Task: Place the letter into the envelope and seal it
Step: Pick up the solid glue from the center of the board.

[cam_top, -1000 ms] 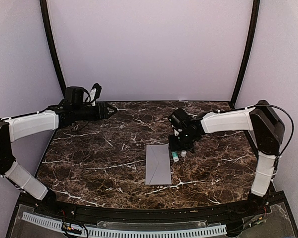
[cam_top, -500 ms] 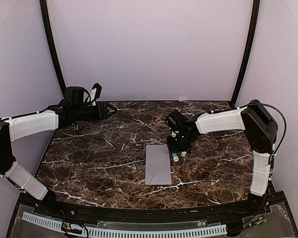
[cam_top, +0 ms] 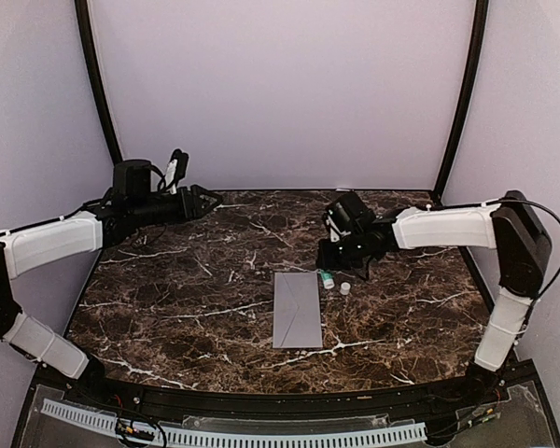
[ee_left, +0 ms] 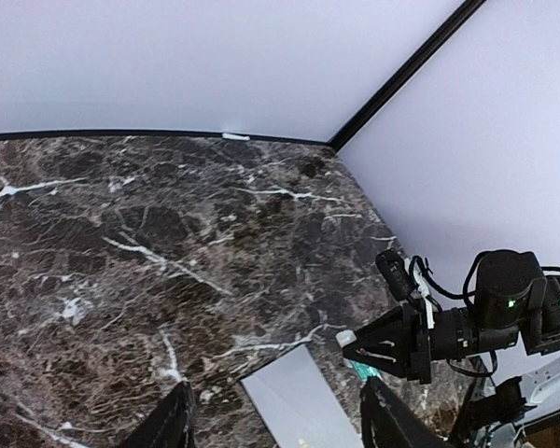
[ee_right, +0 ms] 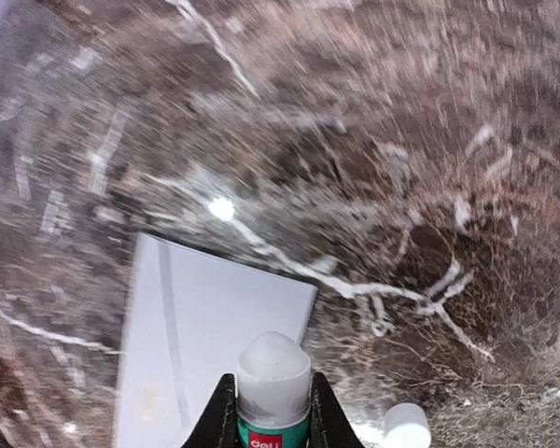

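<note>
The pale grey envelope (cam_top: 296, 309) lies flat on the marble table, also seen in the left wrist view (ee_left: 294, 406) and the right wrist view (ee_right: 201, 336). The letter does not show in any view. My right gripper (cam_top: 329, 271) (ee_right: 272, 415) is shut on an uncapped green glue stick (cam_top: 328, 279) (ee_right: 273, 383), whose white tip hangs just off the envelope's far right corner. My left gripper (cam_top: 210, 199) (ee_left: 280, 425) hovers open and empty at the back left, far from the envelope.
The glue stick's white cap (cam_top: 344, 288) (ee_right: 406, 425) lies on the table just right of the envelope. Lavender walls and black corner posts (cam_top: 459, 98) close in the table at the back and sides.
My right gripper has shut on the glue stick and drawn it up and toward the back, off the table. The left arm has risen slightly.
</note>
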Tool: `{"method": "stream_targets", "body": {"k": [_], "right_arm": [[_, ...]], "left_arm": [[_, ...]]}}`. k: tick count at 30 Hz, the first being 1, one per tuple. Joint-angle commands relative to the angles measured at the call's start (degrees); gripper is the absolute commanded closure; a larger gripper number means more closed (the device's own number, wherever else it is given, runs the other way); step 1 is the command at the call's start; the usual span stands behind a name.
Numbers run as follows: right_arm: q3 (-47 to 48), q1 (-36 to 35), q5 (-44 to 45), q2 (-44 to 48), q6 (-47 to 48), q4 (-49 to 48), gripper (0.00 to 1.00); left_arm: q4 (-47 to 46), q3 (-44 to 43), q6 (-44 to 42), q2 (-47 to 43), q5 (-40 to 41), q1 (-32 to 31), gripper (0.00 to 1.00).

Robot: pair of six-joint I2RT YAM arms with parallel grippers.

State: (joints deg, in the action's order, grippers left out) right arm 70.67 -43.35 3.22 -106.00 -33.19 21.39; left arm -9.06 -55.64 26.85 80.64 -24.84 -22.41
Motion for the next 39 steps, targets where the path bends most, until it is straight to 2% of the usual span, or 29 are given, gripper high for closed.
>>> {"method": "stream_targets", "body": {"k": [1,7,10,14,18,25,32,39], "right_arm": [[-4.2,0.7,-7.1,13.9,1.5,-19.3,0.88],[-13.1,0.6,-15.7,25.9,1.9,-43.7,0.86],[-17.0,0.5,-20.6,29.1,1.1,-56.2,0.86],[-18.6,0.1,-28.8,29.4,-1.1,-64.9,0.86],[-17.6,-1.6,-34.2,28.5,-1.5,-67.4,0.86],[-13.6,-4.1,-39.0,26.6,0.4,-64.3,0.85],[-12.0,-5.0,-40.6,24.2,-1.1,-64.9,0.85],[-11.6,-5.1,-41.0,23.5,-2.0,-65.2,0.85]], "left_arm": [[-8.5,0.8,5.0,-5.6,-4.8,-6.0,0.41],[-25.4,2.7,14.3,-4.4,-11.7,-14.0,0.41],[-29.6,0.9,15.8,-1.5,-16.9,-17.8,0.41],[-33.4,-1.5,17.0,1.2,-21.3,-20.4,0.41],[-33.6,-4.3,17.4,3.8,-23.5,-21.1,0.40],[-34.3,-7.5,17.3,7.0,-25.7,-22.5,0.39],[-34.7,-9.3,16.4,8.0,-27.0,-23.3,0.39],[-34.6,-9.2,16.9,8.5,-27.0,-23.4,0.52]]}}
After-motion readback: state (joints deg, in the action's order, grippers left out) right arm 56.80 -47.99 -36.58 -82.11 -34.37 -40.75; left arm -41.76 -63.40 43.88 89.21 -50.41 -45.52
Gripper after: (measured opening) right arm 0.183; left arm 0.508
